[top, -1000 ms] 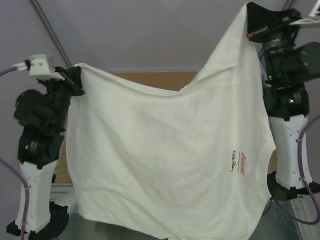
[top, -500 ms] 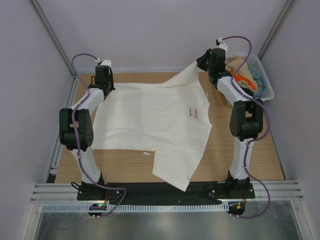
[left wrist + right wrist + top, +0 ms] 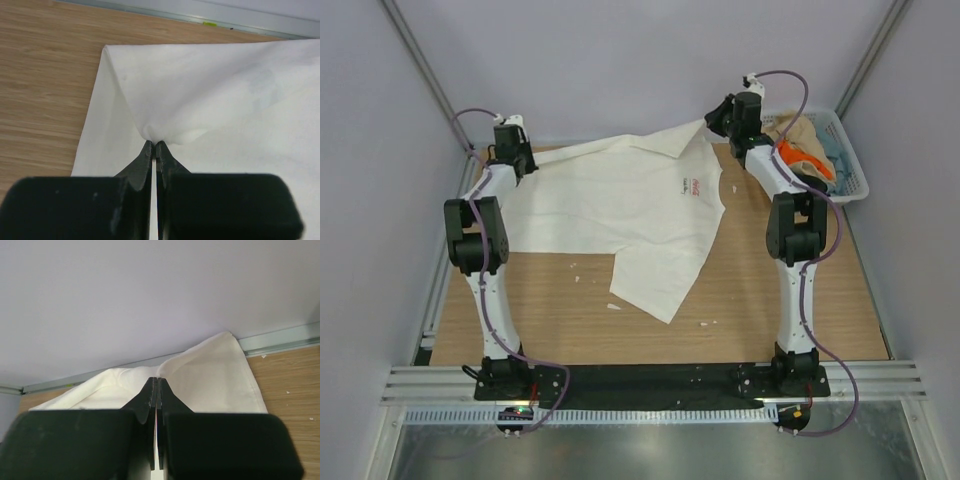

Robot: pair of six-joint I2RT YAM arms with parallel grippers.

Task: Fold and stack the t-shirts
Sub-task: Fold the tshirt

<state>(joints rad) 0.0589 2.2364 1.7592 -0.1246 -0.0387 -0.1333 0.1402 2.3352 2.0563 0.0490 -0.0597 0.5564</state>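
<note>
White, red-printed t-shirt [image 3: 620, 205], one, lies spread upper centre of wood table [image 3: 750, 290]. Left gripper [image 3: 154, 146] is pinched on its corner upper left and right gripper [image 3: 156, 381] is clamped on its corner upper right. One basket [image 3: 853, 172] sits far right, partly behind the arm. Bundled shirts [image 3: 798, 148] inside are tangled, tan, orange and blue, count unclear.

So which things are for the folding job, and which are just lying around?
For the job:
- white t-shirt with a red print, pinched by the left gripper and the right gripper
- tan shirt and orange shirt, heaped at the far right

Just lying about:
- white lattice basket under that heap
- little white scraps on the wooden table
</note>
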